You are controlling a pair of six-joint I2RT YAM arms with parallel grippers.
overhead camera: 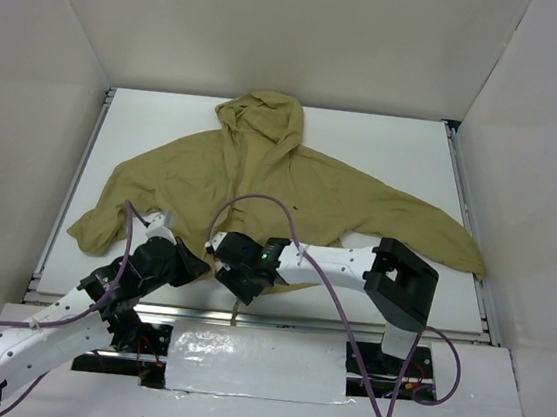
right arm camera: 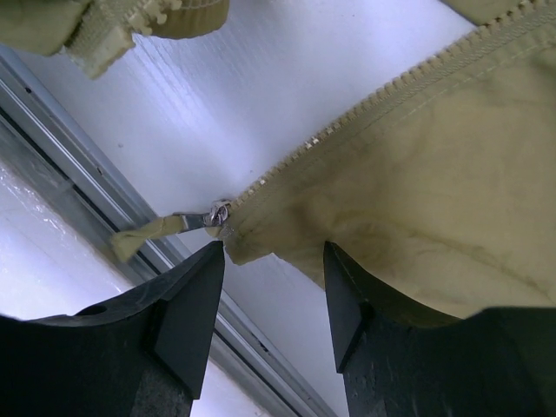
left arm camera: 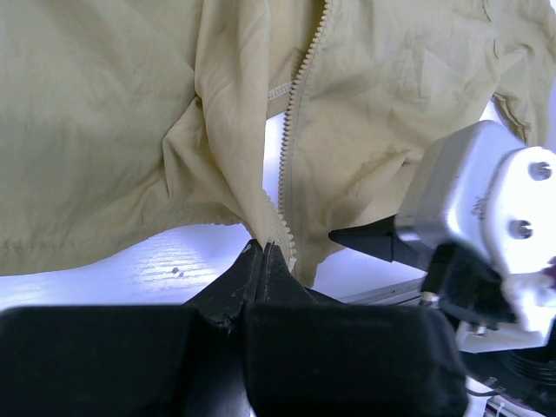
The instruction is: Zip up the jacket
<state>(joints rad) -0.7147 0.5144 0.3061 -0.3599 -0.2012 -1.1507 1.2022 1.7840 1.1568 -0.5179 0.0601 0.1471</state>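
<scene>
The olive-tan jacket (overhead camera: 261, 181) lies spread on the white table, hood at the far side and hem toward me. My left gripper (overhead camera: 188, 263) is shut on the bottom hem beside the open zipper teeth; in the left wrist view (left arm camera: 263, 248) the fabric is pinched between the closed tips. My right gripper (overhead camera: 237, 282) is open just right of it. In the right wrist view (right arm camera: 274, 254) its fingers straddle the other hem corner, with the metal zipper slider (right arm camera: 217, 213) and its fabric pull tab (right arm camera: 143, 236) just above the left fingertip, not gripped.
A metal rail (right arm camera: 104, 208) runs along the table's near edge right under the grippers. White walls enclose the table on the left, right and back. The right gripper's body (left arm camera: 486, 200) sits close beside the left gripper.
</scene>
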